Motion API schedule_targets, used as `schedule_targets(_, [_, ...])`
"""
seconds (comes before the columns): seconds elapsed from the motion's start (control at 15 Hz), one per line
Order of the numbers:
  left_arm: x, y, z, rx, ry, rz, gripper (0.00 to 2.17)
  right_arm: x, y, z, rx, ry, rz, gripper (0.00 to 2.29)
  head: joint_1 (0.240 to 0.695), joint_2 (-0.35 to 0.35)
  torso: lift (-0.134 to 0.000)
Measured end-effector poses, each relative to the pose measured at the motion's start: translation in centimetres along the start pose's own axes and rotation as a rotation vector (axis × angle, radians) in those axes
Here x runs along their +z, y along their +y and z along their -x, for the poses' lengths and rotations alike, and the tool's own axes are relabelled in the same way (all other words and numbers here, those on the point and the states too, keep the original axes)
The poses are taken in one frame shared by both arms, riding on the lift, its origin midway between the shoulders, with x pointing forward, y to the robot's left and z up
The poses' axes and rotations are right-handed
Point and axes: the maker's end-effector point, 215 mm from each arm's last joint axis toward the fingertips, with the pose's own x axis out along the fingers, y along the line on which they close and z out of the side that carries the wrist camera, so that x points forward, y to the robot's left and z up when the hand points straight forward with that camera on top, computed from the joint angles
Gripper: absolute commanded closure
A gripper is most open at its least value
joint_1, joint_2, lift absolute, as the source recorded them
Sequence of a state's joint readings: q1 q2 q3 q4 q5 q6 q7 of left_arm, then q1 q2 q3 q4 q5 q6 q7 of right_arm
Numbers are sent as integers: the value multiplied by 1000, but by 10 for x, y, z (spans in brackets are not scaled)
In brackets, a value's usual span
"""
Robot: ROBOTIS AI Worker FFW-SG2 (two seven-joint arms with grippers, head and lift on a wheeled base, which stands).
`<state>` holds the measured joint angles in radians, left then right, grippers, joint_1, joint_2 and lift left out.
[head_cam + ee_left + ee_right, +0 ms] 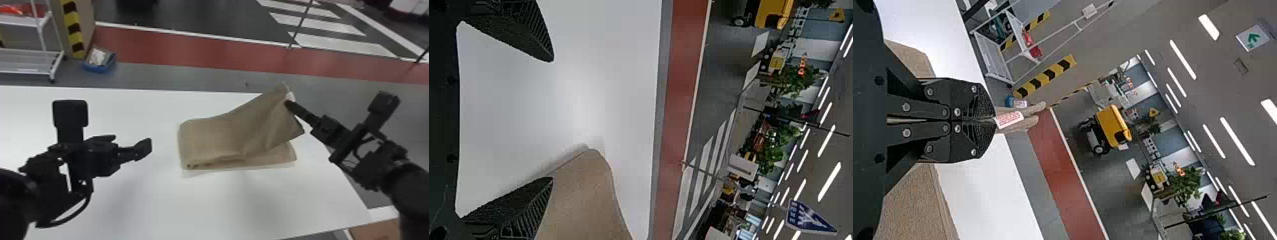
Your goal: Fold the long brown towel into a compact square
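Note:
The brown towel [210, 137] lies layered on the white table, its right part lifted and slanting up to my right gripper [289, 101]. That gripper pinches the towel's far right corner beside a white tag. In the right wrist view my right gripper [990, 120] is closed on the towel [1025, 122], the tag just past its fingertips. My left gripper [149, 148] is left of the towel, apart from it. In the left wrist view my left gripper [553, 120] has its fingers wide apart with nothing held, and the towel [584, 195] shows beyond the lower finger.
The white table [217, 204] extends around the towel, with its right edge under my right arm. Past the far edge, on the floor, stand a blue bin [99, 62] and a white wheeled rack [32, 60] at the back left.

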<state>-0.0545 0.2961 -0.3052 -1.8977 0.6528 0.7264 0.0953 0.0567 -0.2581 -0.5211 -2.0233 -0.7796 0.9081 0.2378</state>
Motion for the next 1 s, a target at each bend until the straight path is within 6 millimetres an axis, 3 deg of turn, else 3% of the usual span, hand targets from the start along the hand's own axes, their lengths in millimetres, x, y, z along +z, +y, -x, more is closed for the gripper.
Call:
schedule_targets(0.27, [-11, -5, -1, -4, 17, -12, 29, -25, -38, 0, -69, 14, -29, 1207, 695, -331, -120])
schedule_targets(0.73, [-31, -6, 7, 4, 39, -11, 33, -63, -131, -3, -195, 36, -81, 1166, 695, -350, -120])
schedule_targets(0.8, [-33, -6, 8, 5, 43, -13, 33, -66, -144, -3, -209, 34, -89, 947, 695, -350, -120])
schedule_targets(1.0, [-37, -8, 10, 6, 51, -19, 33, -61, -169, -4, -221, -6, -80, -2, 695, -350, -120])
